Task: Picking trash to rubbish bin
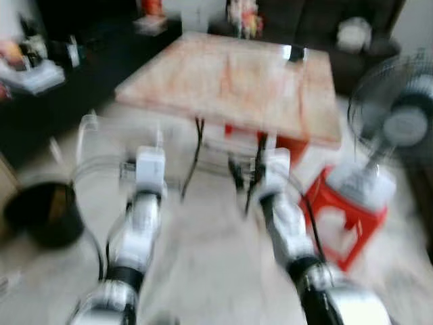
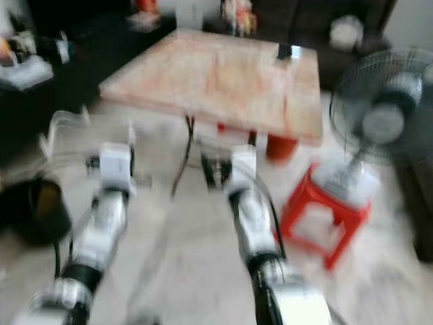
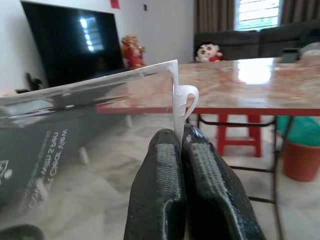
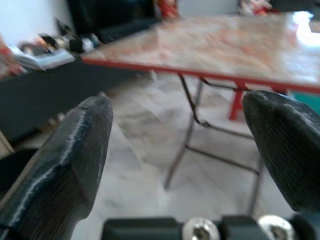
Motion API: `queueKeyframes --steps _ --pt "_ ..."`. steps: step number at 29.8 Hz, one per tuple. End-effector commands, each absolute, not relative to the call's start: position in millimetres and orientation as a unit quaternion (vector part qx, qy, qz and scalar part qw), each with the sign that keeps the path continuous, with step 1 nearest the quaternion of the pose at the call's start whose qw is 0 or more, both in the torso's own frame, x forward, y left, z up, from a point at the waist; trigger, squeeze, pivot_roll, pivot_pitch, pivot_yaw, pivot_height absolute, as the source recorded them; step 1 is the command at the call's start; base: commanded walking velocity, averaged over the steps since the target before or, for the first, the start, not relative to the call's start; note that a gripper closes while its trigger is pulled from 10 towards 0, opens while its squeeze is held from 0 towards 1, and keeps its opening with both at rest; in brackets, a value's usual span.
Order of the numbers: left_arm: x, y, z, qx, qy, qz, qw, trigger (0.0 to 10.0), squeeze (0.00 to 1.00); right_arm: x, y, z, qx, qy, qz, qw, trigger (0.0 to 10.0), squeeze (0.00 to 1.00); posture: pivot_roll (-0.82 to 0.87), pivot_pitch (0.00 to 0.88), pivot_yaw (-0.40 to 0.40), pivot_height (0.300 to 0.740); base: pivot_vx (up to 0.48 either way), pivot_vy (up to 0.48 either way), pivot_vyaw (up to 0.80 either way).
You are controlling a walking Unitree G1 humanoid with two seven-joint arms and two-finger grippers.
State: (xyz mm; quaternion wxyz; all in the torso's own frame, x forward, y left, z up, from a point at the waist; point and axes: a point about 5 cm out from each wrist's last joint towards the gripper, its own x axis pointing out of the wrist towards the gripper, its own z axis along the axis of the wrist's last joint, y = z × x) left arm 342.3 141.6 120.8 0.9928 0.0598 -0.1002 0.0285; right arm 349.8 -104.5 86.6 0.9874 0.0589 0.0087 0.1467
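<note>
With our left gripper [image 3: 186, 165] clamped on a clear plastic container [image 3: 75, 125] and our right gripper [image 4: 185, 145] spread empty, we judge this the carrying step, needing a turn to the black bin [image 1: 42, 213] on our left.

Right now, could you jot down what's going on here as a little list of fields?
left gripper: shut on clear plastic box
right gripper: open, holding nothing
bin: black, on the floor to the robot's left
table: ahead, marbled top
stool: red, to the right, by a fan
head views: blurred
</note>
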Motion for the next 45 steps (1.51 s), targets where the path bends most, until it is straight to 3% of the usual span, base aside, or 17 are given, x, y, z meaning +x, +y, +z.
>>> queueKeyframes --steps 1,6,15,18,26,29,33,38,42,43,45 --pt "342.7 145.0 114.0 0.044 -0.076 0.024 0.996 10.0 0.00 348.9 -106.4 82.0 0.053 0.024 0.145 0.988 10.0 0.00 0.06 0.000 -0.091 0.740 0.000 0.000 0.00" --pt "323.1 169.8 71.8 -0.025 0.009 0.043 0.999 10.0 0.00 324.9 -123.5 38.0 0.039 0.123 0.121 0.984 10.0 0.00 0.06 0.000 -0.090 0.740 0.000 0.000 0.00" --pt "273.6 195.0 11.5 -0.011 0.116 0.052 0.992 10.0 0.00 271.9 -152.8 -23.6 0.014 0.270 0.076 0.960 10.0 0.00 0.07 0.000 -0.086 0.740 0.000 0.000 0.00" --pt "270.4 197.3 8.2 -0.017 0.124 0.053 0.991 10.0 0.00 268.8 -154.6 -26.5 0.016 0.277 0.071 0.958 10.0 0.00 0.07 0.000 -0.086 0.740 0.000 0.000 0.00" --pt "221.2 216.7 -28.2 -0.041 0.186 0.089 0.978 10.0 0.00 223.5 -166.0 -60.9 0.000 0.372 0.061 0.926 10.0 0.00 0.07 0.000 -0.086 0.740 0.000 0.000 0.00" --pt "183.8 232.8 -53.0 -0.036 0.255 0.136 0.957 10.0 0.00 200.3 -173.8 -74.9 -0.009 0.417 0.044 0.908 10.0 0.00 0.07 0.000 -0.087 0.740 0.000 0.000 0.00" --pt "160.7 236.8 -65.5 -0.035 0.293 0.152 0.943 10.0 0.00 193.3 -176.3 -78.4 -0.007 0.427 0.041 0.903 10.0 0.00 0.08 0.000 -0.086 0.740 0.000 0.000 0.00" --pt "103.9 237.3 -97.3 -0.042 0.442 0.176 0.878 10.0 0.00 191.5 -177.5 -79.4 -0.004 0.431 0.034 0.902 10.0 0.00 0.08 0.000 -0.084 0.740 0.000 0.000 0.00" --pt "89.7 231.0 -104.9 -0.039 0.489 0.158 0.857 10.0 0.00 192.9 -176.8 -78.8 -0.004 0.431 0.035 0.902 10.0 0.00 0.07 0.000 -0.084 0.740 0.000 0.000 0.00" --pt "83.0 225.9 -109.2 -0.017 0.525 0.136 0.840 10.0 0.00 194.8 -176.2 -78.0 -0.003 0.430 0.037 0.902 10.0 0.00 0.07 0.000 -0.085 0.740 0.000 0.000 0.00" --pt "86.4 220.7 -109.6 -0.023 0.525 0.120 0.842 10.0 0.00 197.1 -174.5 -77.0 -0.007 0.430 0.044 0.902 10.0 0.00 0.07 0.000 -0.086 0.740 0.000 0.000 0.00"
